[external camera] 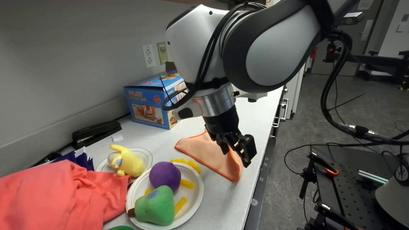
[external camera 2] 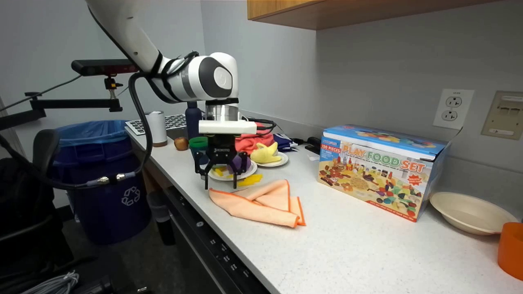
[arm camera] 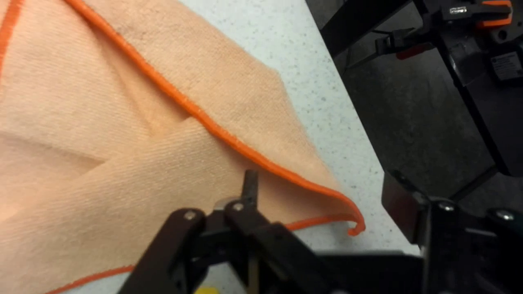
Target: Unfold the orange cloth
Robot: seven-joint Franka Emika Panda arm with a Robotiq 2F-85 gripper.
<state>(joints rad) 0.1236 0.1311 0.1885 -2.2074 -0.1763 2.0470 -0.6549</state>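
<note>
The orange cloth, pale peach with a bright orange hem, lies on the white counter in both exterior views (external camera: 201, 151) (external camera 2: 249, 209). It is partly folded over itself, with creased layers. In the wrist view the cloth (arm camera: 122, 196) fills the left, and one hemmed corner curls up slightly between the fingers. My gripper (external camera: 235, 157) is open and empty, pointing down above that corner near the counter's front edge. It also shows in an exterior view (external camera 2: 220, 185) and in the wrist view (arm camera: 320, 192), with its fingers wide apart. The cloth's underside layers are hidden.
A blue play food box (external camera: 145, 107) (external camera 2: 376, 173) stands by the wall. A plate (external camera: 198, 195) with a purple and a green toy sits beside the cloth. A red-coral fabric pile (external camera: 60, 195) lies beyond it. A beige bowl (external camera 2: 474, 212) and orange cup (external camera 2: 510, 251) stand past the box.
</note>
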